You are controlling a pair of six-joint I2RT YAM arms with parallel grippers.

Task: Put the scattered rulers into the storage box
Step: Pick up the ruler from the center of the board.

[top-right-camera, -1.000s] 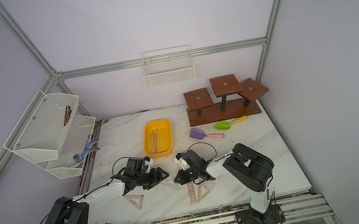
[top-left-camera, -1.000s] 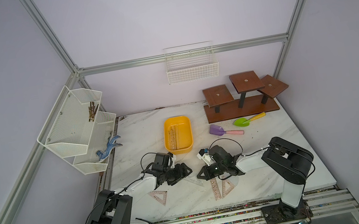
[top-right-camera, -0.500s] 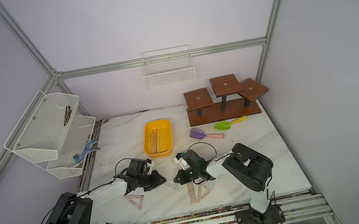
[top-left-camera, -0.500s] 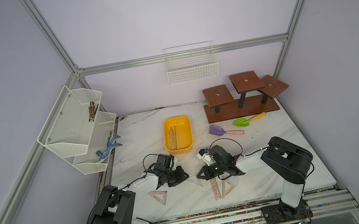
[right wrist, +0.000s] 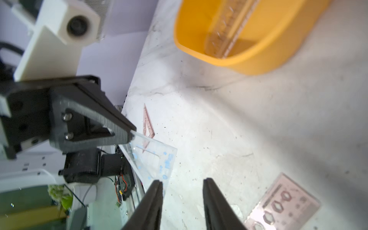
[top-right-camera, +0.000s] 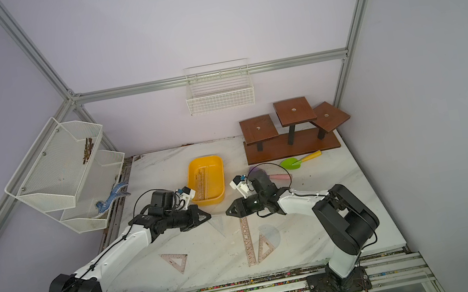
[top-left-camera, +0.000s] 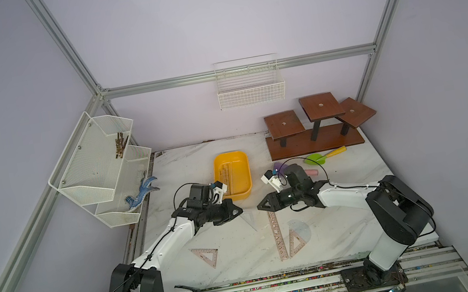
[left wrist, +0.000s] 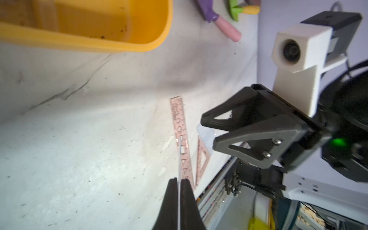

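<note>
The left gripper (right wrist: 129, 137) is clamped tight on one corner of a clear set square (right wrist: 155, 157). In its own wrist view the sheet shows edge-on, a thin line between the closed fingers (left wrist: 171, 199). The right gripper (right wrist: 182, 181) faces it with jaws parted and nothing between them, one finger (right wrist: 153, 199) just beside the sheet's far edge.

Both meet over the middle of the desk (top-left-camera: 184, 168), just in front of the near end of the storage box (top-left-camera: 229, 154). The box sits toward the back edge and holds at least one long ruler (top-left-camera: 226, 172).

The hold is on a single corner, so the sheet may well pivot or slip on the way to the box. The right finger could also snag it as the arms part.

The set square is see-through with faint blue marks and hangs point-down. Whether its tip touches the desk I cannot tell.

Toward the front edge lie a pink stencil ruler (top-left-camera: 276, 233), two pink set squares (top-left-camera: 205, 256) and a protractor (top-left-camera: 302, 227).
</note>
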